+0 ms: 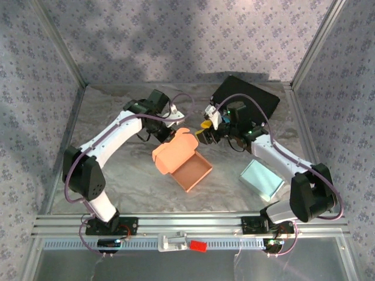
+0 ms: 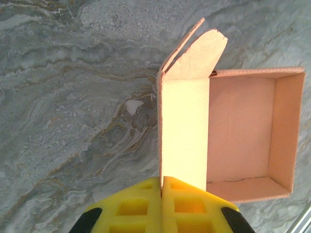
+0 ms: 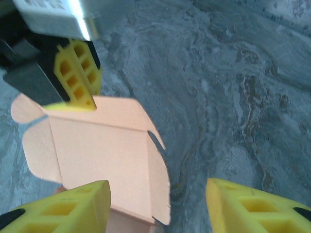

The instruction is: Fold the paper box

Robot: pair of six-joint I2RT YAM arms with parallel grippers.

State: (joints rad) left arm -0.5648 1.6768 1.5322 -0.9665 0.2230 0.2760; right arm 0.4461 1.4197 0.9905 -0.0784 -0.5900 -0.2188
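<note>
The salmon paper box [image 1: 194,171] sits open on the marble table, its lid [image 1: 171,151] raised upright on the left side. My left gripper [image 1: 177,136] is shut on the lid's top edge; in the left wrist view the yellow fingers [image 2: 162,187] pinch the lid panel [image 2: 184,131] beside the empty box interior [image 2: 243,131]. My right gripper [image 1: 206,136] hovers open just right of the lid. In the right wrist view its jaws [image 3: 158,189] stand wide apart, with the lid's side flap [image 3: 158,174] between them untouched, and the left gripper's finger [image 3: 77,80] on the lid's far edge.
A black flat board [image 1: 246,96] lies at the back right. A pale blue-green sheet [image 1: 262,177] rests near the right arm's base. Patterned walls with metal posts enclose the table, and a red piece [image 1: 198,245] sits on the front rail.
</note>
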